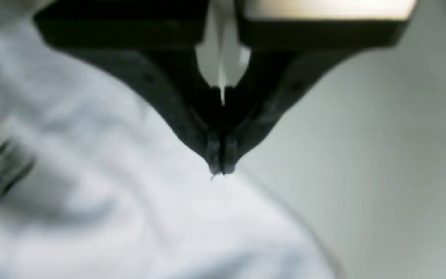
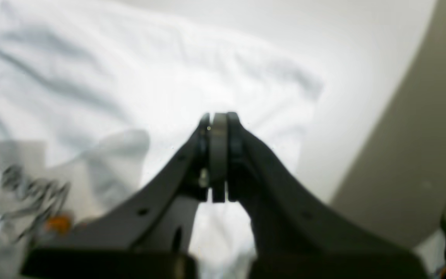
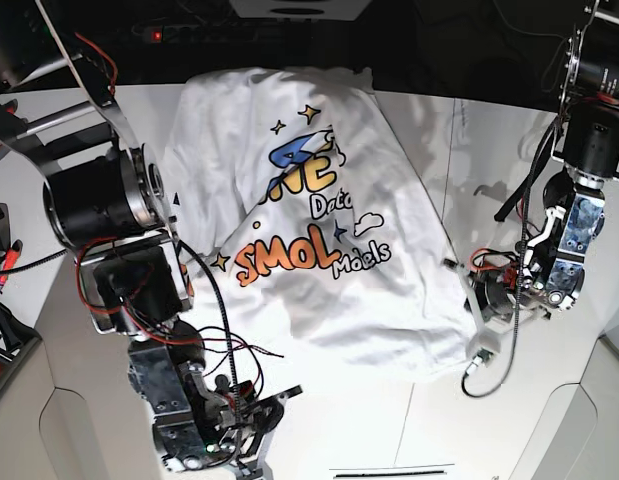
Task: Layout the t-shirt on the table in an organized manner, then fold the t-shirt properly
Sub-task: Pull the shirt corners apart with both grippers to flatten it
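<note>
On table (image 3: pixel 89 330): one t-shirt (image 3: pixel 319 250); left claw (image 1: pixel 220 170), right claw (image 2: pixel 218 120) clenched, empty.

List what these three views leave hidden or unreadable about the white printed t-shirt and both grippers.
- Base view: the white cotton t-shirt is rumpled; folds swallow the top of its print.
- Base view: the left gripper and right gripper are too small to judge.
- Left wrist view: the cloth is blurred, but the shut left gripper pinches none of it.
- Right wrist view: the right gripper is shut; the dark print is an unreadable smear.
</note>
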Controlling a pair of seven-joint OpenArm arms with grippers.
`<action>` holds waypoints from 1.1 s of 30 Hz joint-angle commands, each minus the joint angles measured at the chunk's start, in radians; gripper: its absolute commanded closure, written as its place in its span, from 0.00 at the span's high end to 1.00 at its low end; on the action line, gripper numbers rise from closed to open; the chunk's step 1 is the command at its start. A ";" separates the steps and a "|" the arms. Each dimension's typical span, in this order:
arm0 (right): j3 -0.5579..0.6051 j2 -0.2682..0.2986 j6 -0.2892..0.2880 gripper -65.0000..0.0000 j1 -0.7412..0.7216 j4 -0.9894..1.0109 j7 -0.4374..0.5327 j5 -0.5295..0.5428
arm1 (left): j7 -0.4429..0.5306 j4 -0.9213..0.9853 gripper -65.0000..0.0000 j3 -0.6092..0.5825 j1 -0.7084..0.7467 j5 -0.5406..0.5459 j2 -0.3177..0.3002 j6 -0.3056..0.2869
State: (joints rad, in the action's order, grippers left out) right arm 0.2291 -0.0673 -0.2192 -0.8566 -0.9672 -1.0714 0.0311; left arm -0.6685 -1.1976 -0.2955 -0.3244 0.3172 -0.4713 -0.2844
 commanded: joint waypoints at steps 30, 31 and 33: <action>-0.354 0.069 0.010 0.00 0.797 -0.375 0.136 -0.046 | 0.081 0.641 0.00 -0.190 -0.346 -0.132 0.134 0.072; -0.363 0.073 0.010 0.00 0.787 -0.349 0.135 -0.045 | 0.062 0.641 0.00 -0.190 -0.338 -0.137 0.116 0.091; -0.374 0.080 0.011 0.00 0.779 -0.312 0.134 -0.045 | 0.022 0.641 0.00 -0.190 -0.324 -0.138 0.082 0.111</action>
State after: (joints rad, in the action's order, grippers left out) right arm -0.1398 0.0029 -0.2245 -0.0887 -1.2938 -0.8921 0.0311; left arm -0.6109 -0.5594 -0.4889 -0.6426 0.1936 -0.3721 -0.1829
